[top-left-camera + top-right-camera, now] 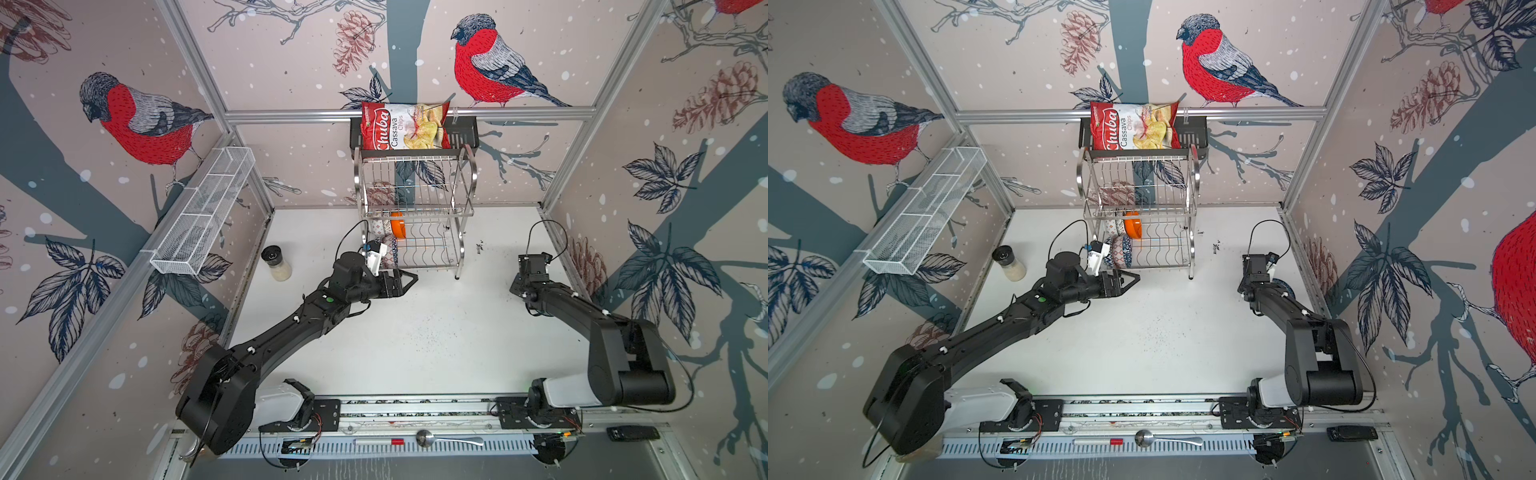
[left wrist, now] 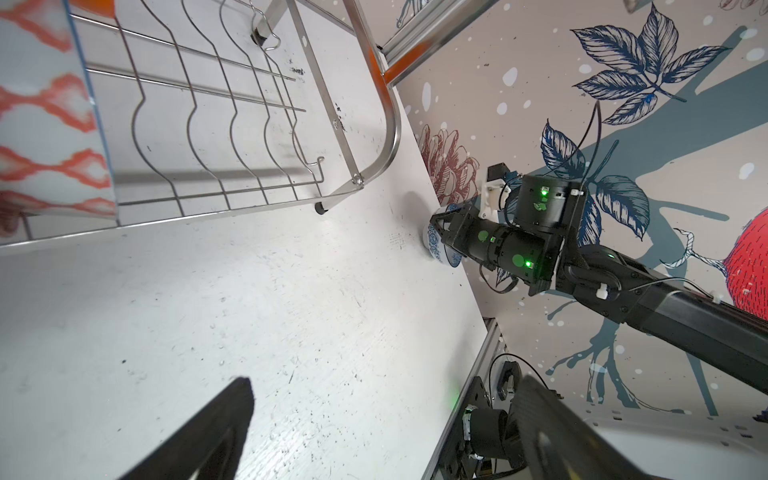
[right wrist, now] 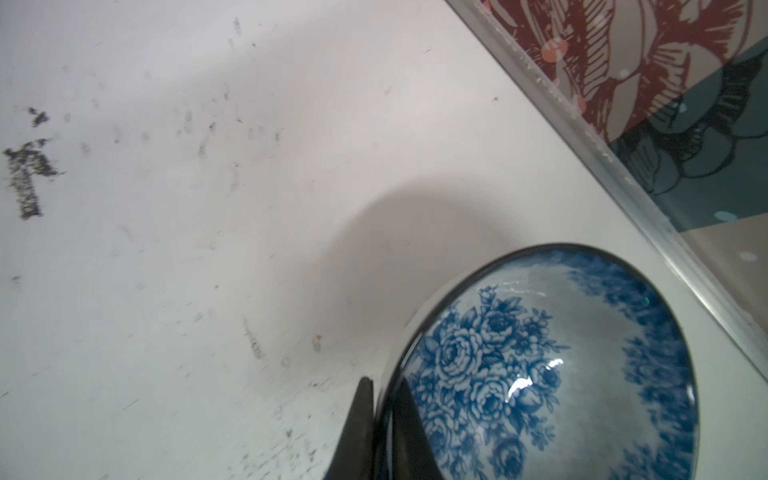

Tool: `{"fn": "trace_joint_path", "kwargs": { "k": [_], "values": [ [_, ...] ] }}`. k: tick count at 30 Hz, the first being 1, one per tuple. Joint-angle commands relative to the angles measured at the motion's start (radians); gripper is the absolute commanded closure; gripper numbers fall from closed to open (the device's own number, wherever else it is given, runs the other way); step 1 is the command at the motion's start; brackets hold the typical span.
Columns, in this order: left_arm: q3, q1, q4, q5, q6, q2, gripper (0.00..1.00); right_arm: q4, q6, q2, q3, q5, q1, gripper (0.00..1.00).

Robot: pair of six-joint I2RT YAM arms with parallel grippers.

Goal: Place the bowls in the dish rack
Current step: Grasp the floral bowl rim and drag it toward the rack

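Shiny metal dish rack (image 1: 432,215), glossy bowl (image 3: 582,332)

Looks like a robot lab cell staged as a kitchen: aluminium frame (image 1: 291,115), bird-print wall panels (image 1: 137,124), robot arms (image 1: 291,328) bolted to a rail (image 1: 415,409), white tabletop (image 1: 415,332), dish rack (image 1: 417,214).

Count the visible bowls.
4: a glossy orange bowl, a white patterned bowl and a red-orange patterned bowl on the steel wire dish rack's lower tier; a blue-floral bowl in the right gripper. Others may be hidden.

Black arms (image 1: 291,328), white bases (image 1: 278,401), green lights (image 2: 528,263)
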Motion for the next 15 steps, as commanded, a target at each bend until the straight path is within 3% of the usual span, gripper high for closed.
{"fn": "trace_joint_path", "kwargs": {
  "k": [1,10,15],
  "values": [
    [0.0,0.027,-0.06,-0.008,0.04,-0.033,0.02,-0.036,0.026,-0.031,0.007,-0.103,0.031,0.99],
    [-0.064,0.161,-0.175,0.046,0.092,-0.118,0.02,-0.101,0.048,-0.074,0.054,-0.116,0.249,0.99],
    [-0.021,0.228,-0.335,0.065,0.206,-0.114,0.02,-0.122,0.102,-0.056,0.097,-0.14,0.423,0.99]
  ]
}}
